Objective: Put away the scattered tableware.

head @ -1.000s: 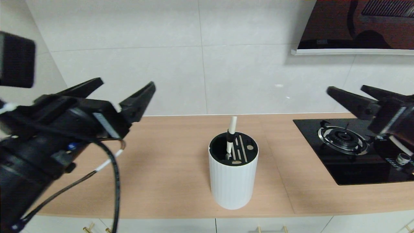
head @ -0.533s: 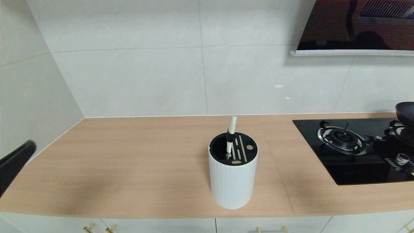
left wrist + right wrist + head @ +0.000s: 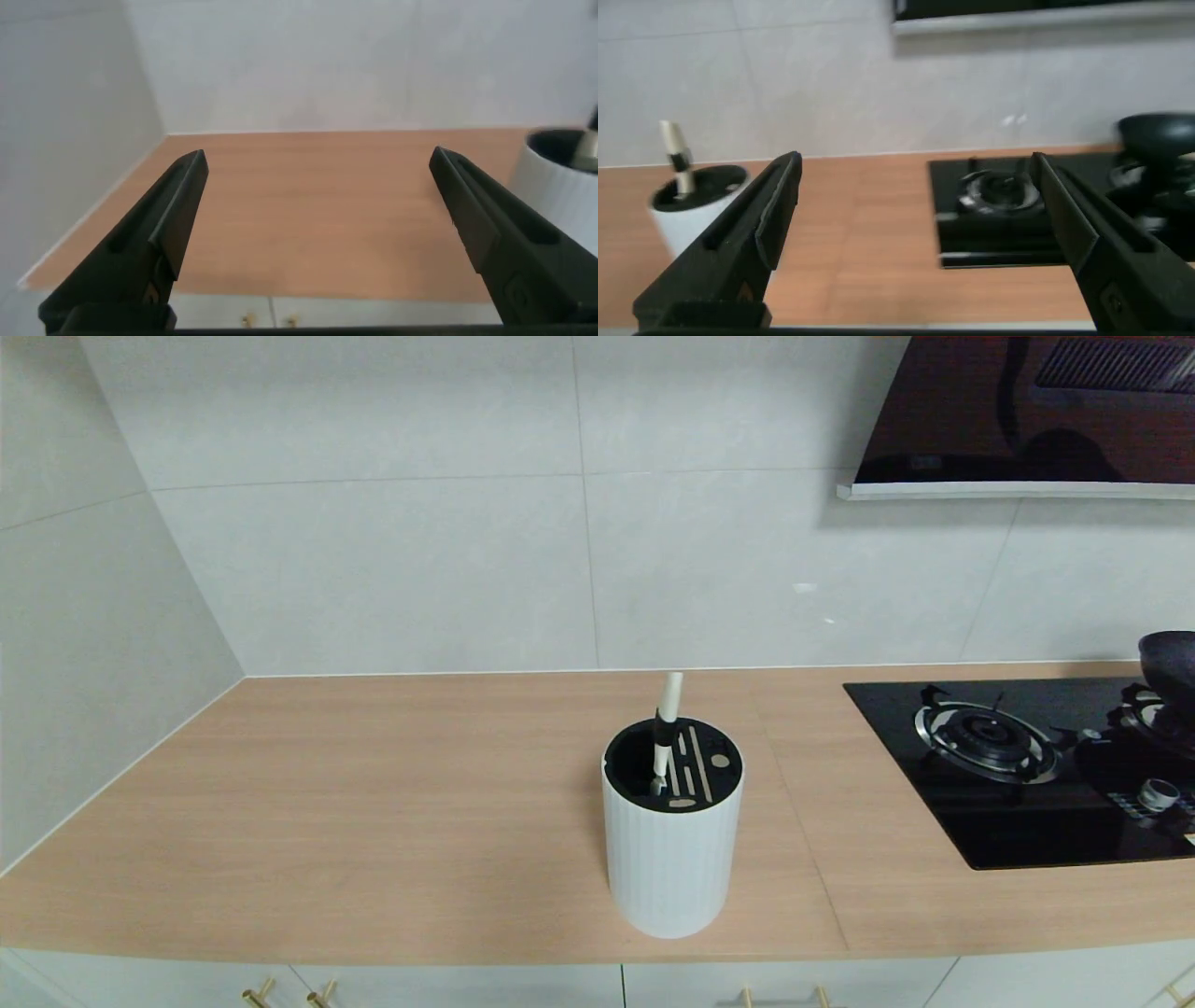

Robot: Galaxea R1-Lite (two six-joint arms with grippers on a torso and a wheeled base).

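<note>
White holder (image 3: 672, 859) contains one utensil (image 3: 668, 709); left gripper (image 3: 318, 210) and right gripper (image 3: 915, 210), both spread and empty, sit back from it; stowing seems done, next move: look for strays

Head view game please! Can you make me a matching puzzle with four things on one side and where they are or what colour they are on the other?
Things:
1. holder
2. utensil
3. stove
4. countertop

Clues:
A. black, at the counter's right end
B. light wood
C. white and ribbed, standing on the counter
D. sticking up out of the holder

Pairs: 1-C, 2-D, 3-A, 4-B
</note>
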